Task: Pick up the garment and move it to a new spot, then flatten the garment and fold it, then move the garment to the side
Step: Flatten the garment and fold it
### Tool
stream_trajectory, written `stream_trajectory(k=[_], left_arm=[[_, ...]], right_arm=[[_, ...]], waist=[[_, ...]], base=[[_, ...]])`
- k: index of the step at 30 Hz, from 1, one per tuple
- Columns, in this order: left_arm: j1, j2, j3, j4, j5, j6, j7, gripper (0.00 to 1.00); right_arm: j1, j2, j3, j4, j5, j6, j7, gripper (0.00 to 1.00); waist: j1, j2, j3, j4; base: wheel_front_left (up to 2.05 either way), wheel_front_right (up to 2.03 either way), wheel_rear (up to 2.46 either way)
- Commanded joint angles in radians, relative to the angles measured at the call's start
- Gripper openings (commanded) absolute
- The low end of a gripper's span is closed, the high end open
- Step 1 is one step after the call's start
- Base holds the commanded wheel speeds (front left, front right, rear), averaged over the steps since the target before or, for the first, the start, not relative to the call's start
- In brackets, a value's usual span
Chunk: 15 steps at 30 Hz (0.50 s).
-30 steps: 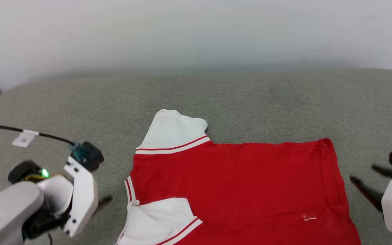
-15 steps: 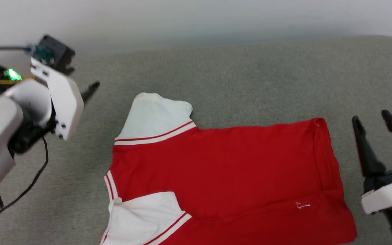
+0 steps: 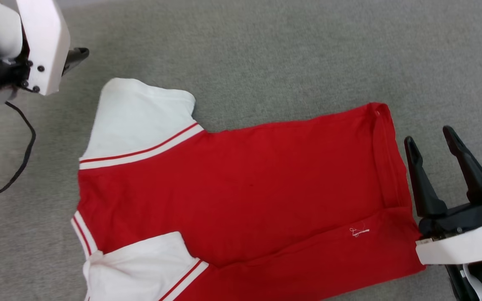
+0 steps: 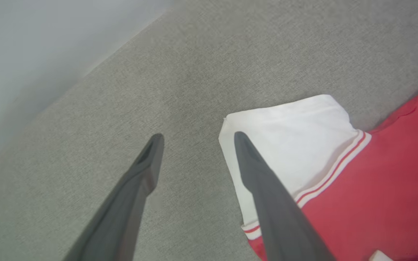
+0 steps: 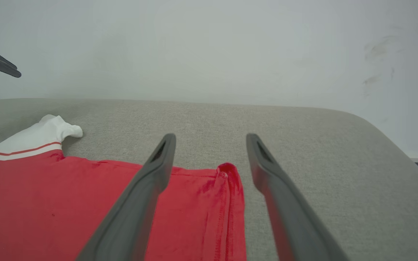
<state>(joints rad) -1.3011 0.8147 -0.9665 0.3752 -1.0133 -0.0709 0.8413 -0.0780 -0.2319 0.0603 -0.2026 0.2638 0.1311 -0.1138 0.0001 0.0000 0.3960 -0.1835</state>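
Nothing legible anywhere right now; the garment (image 3: 241,179) shows a plain red face; one white stitched squiggle (image 3: 358,232) sits near its hem, too small to read as letters or a brand.

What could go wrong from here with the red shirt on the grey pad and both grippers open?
The left gripper lines up over just the edge of the far white sleeve; closing there may pinch too little and skew the garment. The right gripper sits by the rumpled hem corner and might catch only one layer. The black cable hanging by the left arm could snag.
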Motion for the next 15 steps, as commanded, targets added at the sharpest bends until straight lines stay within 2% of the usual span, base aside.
stream_trajectory(k=[1, 7, 15], left_arm=[[-0.031, -0.006, -0.010, -0.011, -0.014, 0.003, 0.066, 1.00], [-0.081, -0.030, -0.069, -0.026, 0.021, 0.009, 0.202, 1.00], [-0.053, -0.031, -0.142, 0.012, 0.062, -0.016, 0.254, 1.00]], right_arm=[[-0.028, -0.002, 0.008, -0.003, -0.002, -0.001, -0.008, 1.00], [-0.075, -0.012, 0.033, 0.030, -0.007, -0.001, -0.030, 1.00], [-0.112, -0.015, 0.048, 0.082, 0.001, -0.001, -0.056, 1.00]], waist=[[-0.0001, 0.0000, 0.065, -0.040], [-0.0001, 0.0000, 0.130, -0.057], [-0.0001, 0.0000, 0.170, -0.067]], base=[[0.00, 0.00, 0.00], [0.00, 0.00, 0.00], [0.00, 0.00, 0.00]])
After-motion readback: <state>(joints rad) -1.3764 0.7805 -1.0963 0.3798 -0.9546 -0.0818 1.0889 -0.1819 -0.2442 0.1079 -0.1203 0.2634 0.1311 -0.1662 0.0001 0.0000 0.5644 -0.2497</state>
